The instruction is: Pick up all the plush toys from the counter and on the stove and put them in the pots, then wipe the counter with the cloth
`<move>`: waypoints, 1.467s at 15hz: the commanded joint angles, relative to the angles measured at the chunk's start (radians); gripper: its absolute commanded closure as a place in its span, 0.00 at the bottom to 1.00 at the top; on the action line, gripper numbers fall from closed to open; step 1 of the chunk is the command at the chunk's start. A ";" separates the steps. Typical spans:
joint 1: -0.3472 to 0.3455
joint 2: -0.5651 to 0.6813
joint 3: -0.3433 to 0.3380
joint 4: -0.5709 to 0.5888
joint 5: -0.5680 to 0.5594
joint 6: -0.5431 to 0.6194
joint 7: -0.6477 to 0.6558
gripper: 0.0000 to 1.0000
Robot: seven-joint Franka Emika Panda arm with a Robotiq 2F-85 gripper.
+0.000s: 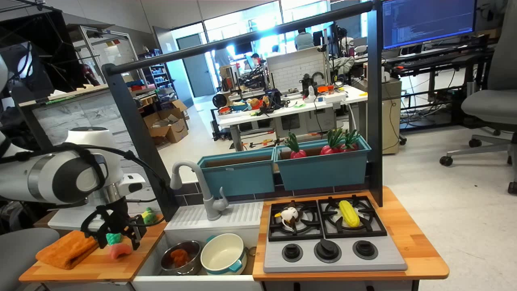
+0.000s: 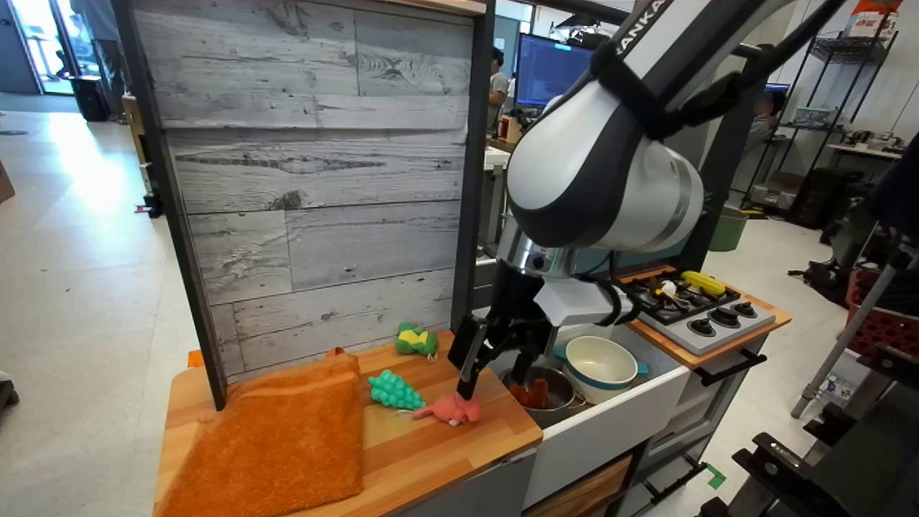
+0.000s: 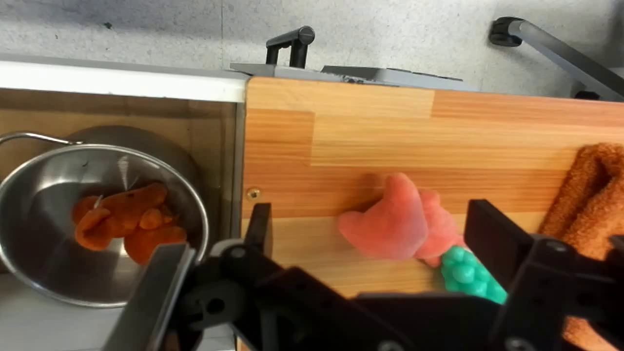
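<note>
My gripper point(image 3: 373, 219) is open and empty above the counter point(image 3: 351, 146). It also shows in both exterior views point(image 1: 120, 242) point(image 2: 492, 384). A pink plush point(image 3: 390, 222) point(image 2: 456, 409) lies below and between its fingers. A teal bumpy toy point(image 3: 470, 278) point(image 2: 395, 390) touches it, partly hidden by a finger. A green and yellow plush point(image 2: 416, 339) lies at the counter's back. The orange cloth point(image 2: 287, 445) lies folded on the counter. An orange plush point(image 3: 126, 214) lies in the steel pot point(image 3: 29, 234). A cream pot point(image 1: 216, 254) stands beside it. A brown-white plush point(image 1: 289, 214) lies on the stove point(image 1: 311, 264).
A yellow corn-like toy point(image 1: 349, 214) lies on the stove's right burner. The pots stand in the sink point(image 1: 151, 252), under a grey faucet point(image 1: 208, 202). A grey wall panel point(image 2: 323, 179) rises behind the counter. Teal planters point(image 1: 323, 169) stand behind the stove, one with red vegetables.
</note>
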 commanded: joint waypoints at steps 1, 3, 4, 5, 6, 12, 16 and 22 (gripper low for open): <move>0.019 0.081 -0.001 0.119 -0.021 -0.020 -0.023 0.25; 0.028 0.109 -0.002 0.152 -0.026 -0.007 -0.038 0.32; 0.031 0.120 -0.002 0.167 -0.028 -0.004 -0.045 0.42; 0.027 0.132 0.005 0.181 -0.026 -0.003 -0.055 0.49; 0.027 0.141 0.009 0.194 -0.024 -0.006 -0.061 0.58; 0.030 0.111 0.008 0.178 -0.010 -0.033 -0.032 0.98; 0.109 -0.065 -0.150 -0.021 -0.002 -0.014 0.202 0.97; 0.067 -0.138 -0.307 -0.158 0.011 0.009 0.366 0.96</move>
